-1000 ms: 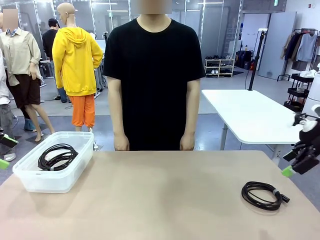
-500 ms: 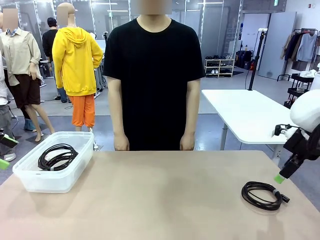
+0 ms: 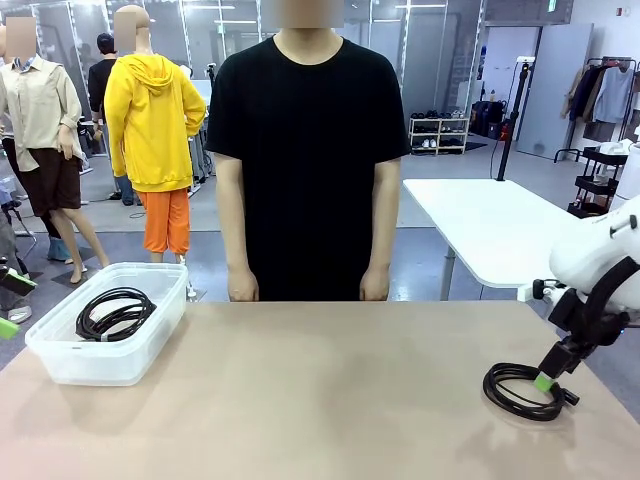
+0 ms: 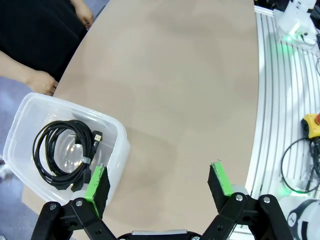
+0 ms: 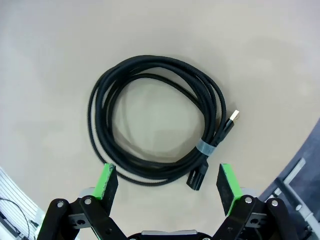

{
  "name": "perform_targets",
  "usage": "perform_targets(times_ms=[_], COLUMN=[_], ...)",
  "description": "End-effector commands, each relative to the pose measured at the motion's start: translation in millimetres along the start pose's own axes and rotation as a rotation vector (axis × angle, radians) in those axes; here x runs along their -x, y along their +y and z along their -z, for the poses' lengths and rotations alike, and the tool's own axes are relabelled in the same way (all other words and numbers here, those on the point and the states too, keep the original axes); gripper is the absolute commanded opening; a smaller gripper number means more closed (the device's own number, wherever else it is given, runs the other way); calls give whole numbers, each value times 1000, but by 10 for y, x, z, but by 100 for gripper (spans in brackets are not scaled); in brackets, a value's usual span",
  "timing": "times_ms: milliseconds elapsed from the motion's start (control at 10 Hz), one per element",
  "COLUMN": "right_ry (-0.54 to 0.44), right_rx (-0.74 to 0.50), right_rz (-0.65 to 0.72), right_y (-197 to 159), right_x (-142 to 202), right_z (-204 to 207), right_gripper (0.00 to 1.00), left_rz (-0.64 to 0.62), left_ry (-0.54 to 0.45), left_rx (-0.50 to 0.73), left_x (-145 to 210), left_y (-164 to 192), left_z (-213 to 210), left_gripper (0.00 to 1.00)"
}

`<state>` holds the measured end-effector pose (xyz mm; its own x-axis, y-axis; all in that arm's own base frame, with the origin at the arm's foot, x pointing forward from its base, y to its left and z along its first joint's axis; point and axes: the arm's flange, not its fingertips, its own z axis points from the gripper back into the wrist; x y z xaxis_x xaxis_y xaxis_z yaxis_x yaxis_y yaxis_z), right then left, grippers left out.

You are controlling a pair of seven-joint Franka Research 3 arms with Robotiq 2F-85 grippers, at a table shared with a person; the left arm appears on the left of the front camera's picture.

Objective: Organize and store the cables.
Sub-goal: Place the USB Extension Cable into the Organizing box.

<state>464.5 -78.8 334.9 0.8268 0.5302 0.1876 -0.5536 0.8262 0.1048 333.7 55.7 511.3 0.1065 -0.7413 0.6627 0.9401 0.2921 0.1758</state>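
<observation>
One of the cables (image 3: 520,410) lies as a round black coil on the tan table at the right. My right gripper (image 3: 545,380) hangs open just above its far right rim. From the right wrist, that coil (image 5: 150,62) has a small tie and a plug, and the open right gripper (image 5: 164,177) straddles its near side without touching. Another coiled cable (image 3: 115,313) rests inside a clear plastic box (image 3: 60,362) at the table's left. My left gripper (image 3: 8,303) stays open at the left edge, and in its wrist view the gripper (image 4: 159,175) is above the table beside the box (image 4: 117,131) holding the coil (image 4: 62,150).
A person in a black shirt stands at the far edge, hands (image 3: 243,290) hanging by the table. The tan tabletop (image 3: 320,390) lies bare between box and coil. A white table (image 3: 490,225) stands behind at the right.
My right gripper has come down and to the left, from beside the table's right edge to just over the loose coil. The left gripper and the person have not moved.
</observation>
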Motion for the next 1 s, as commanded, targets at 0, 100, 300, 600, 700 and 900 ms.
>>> perform_targets(times_ms=[0, 100, 300, 600, 700, 900], right_ry=[13, 35, 43, 51, 52, 47], right_rx=[35, 32, 21, 36, 41, 45], right_rz=[75, 89, 126, 144, 133, 121], right_y=[-58, -69, -183, -279, -281, -281], right_x=[-152, -157, -187, -168, -156, -156], right_z=[106, 200, 371, 404, 404, 374], right_gripper=[100, 100, 100, 100, 67, 8], left_rz=[15, 15, 15, 15, 15, 15], left_ry=[-18, -18, -18, -18, -18, -18], left_rx=[9, 9, 9, 9, 9, 9], left_x=[4, 4, 4, 4, 4, 4], left_y=[14, 14, 14, 14, 14, 14], left_z=[-5, -5, -5, -5, -5, -5], left_gripper=[100, 100, 100, 100, 100, 100])
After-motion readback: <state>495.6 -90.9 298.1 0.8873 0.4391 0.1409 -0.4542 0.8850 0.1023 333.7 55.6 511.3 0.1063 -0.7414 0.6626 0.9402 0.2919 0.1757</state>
